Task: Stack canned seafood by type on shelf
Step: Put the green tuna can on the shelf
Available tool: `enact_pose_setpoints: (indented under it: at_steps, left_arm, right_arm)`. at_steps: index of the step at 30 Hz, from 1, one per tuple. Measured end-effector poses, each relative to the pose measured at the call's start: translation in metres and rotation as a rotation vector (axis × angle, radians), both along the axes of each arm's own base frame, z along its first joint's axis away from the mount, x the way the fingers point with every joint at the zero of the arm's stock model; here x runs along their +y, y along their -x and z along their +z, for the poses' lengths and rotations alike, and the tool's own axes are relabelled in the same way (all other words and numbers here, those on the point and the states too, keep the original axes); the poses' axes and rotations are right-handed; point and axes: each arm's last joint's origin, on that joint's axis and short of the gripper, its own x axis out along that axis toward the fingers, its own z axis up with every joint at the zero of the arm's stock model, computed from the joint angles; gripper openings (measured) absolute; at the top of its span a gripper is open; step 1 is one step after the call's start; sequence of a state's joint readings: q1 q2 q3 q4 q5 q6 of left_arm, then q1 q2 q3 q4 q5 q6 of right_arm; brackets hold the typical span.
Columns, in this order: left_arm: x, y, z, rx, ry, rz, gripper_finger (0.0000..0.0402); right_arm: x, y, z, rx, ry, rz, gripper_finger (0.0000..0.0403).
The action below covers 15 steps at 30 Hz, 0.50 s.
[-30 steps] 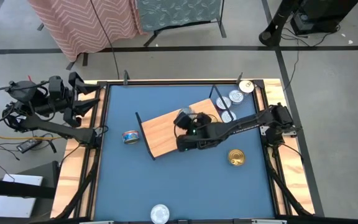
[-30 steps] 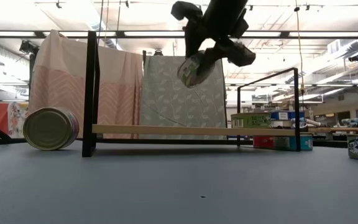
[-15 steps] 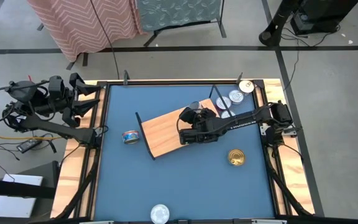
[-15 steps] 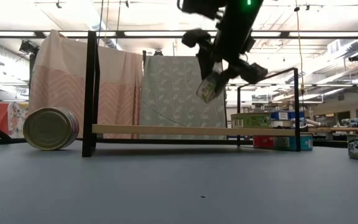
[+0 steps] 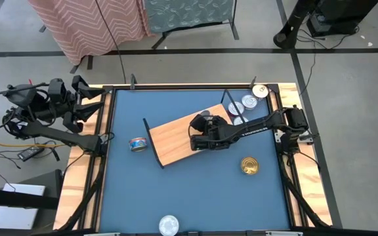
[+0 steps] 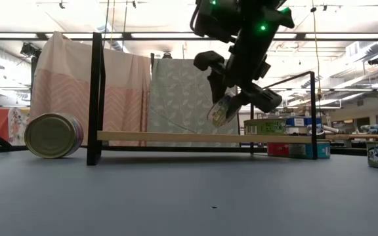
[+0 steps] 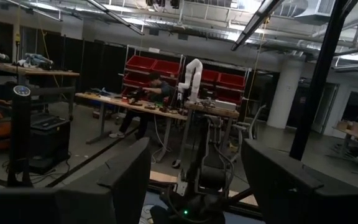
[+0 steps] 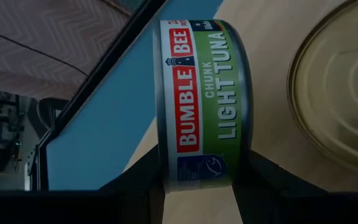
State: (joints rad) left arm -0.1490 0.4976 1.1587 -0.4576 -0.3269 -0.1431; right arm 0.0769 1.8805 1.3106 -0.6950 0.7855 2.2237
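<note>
My right gripper (image 5: pixel 201 122) hangs over the light-wood shelf (image 5: pixel 172 141), shut on a green-labelled tuna can (image 8: pixel 201 99). In the low view the can (image 6: pixel 223 109) is a little above the shelf board (image 6: pixel 176 137). Beside it a gold-lidded can (image 8: pixel 337 93) lies flat on the board. A blue-labelled can (image 5: pixel 137 144) stands on its edge on the table left of the shelf. My left gripper (image 7: pixel 194 180) is open with nothing in it, raised at the table's far left corner (image 5: pixel 71 105). My right gripper pinches the tuna can between its two fingers (image 8: pixel 263 186), one on each flat face (image 8: pixel 244 155). The label wall faces the wrist camera. The fingers slant down from the table's right side. The can sits on edge in the hold, tilted, clear of the shelf board.
A gold-lidded can (image 5: pixel 249 165) lies on the table right of the shelf. Four silver-lidded cans (image 5: pixel 248 103) sit at the far right corner and one (image 5: pixel 168 225) at the near edge. Black wire frames (image 6: pixel 96 98) stand at the shelf's ends.
My right gripper has come down toward the shelf board with the tuna can, shifting a little toward the shelf's right end. The can stays in the hold, on edge and clear of the board.
</note>
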Motion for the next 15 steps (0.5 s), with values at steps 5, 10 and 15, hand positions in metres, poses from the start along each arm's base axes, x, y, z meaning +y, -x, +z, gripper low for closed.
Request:
enact_pose_setpoints:
  at_steps: [5,10,15]
  left_arm:
    - [0.0,0.0,0.0,0.001,-0.004,0.001,0.0252]
    - [0.0,0.0,0.0,0.001,-0.005,0.001,0.0252]
    - [0.0,0.0,0.0,0.002,-0.007,0.002,0.0252]
  right_arm:
    - [0.0018,-0.0004,-0.0009,0.005,-0.045,0.021,0.0174]
    - [0.0043,-0.001,-0.0004,0.004,-0.046,0.036,0.0174]
    - [0.0059,-0.0033,0.0,-0.014,-0.062,0.053,0.0175]
